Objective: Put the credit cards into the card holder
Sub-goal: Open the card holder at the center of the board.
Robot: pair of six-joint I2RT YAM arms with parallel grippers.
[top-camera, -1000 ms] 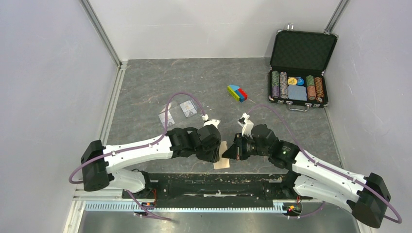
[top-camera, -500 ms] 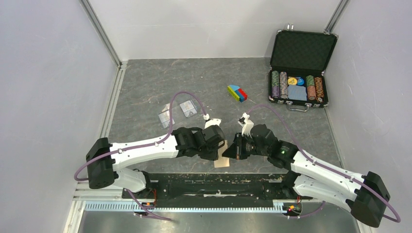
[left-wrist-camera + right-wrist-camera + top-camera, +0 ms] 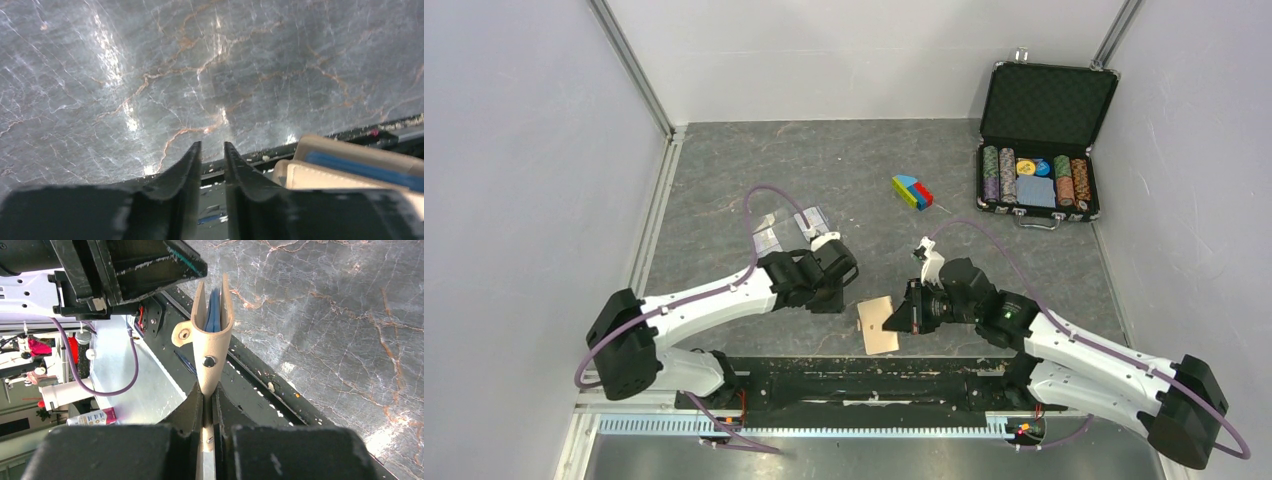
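The right hand [image 3: 896,318] pinches the bottom edge of the tan card holder [image 3: 877,325], its fingers pressed tight on the leather, and holds it at the near edge of the tabletop [image 3: 844,160], above the black rail. Seen from that wrist, the card holder [image 3: 212,340] stands edge-on in the right hand [image 3: 207,395], its two leaves slightly parted, blue pockets showing between them and the snap tab hanging to one side.

The left hand [image 3: 832,296] hovers just beside it; its fingers [image 3: 187,165] stand a narrow gap apart with nothing between them, and the card holder [image 3: 345,172] is off to one side.

The credit cards [image 3: 769,240] lie flat on the tabletop beyond the left arm, partly hidden by its purple cable. An open poker-chip case [image 3: 1044,140] sits at the far right, a coloured block [image 3: 912,192] near it.
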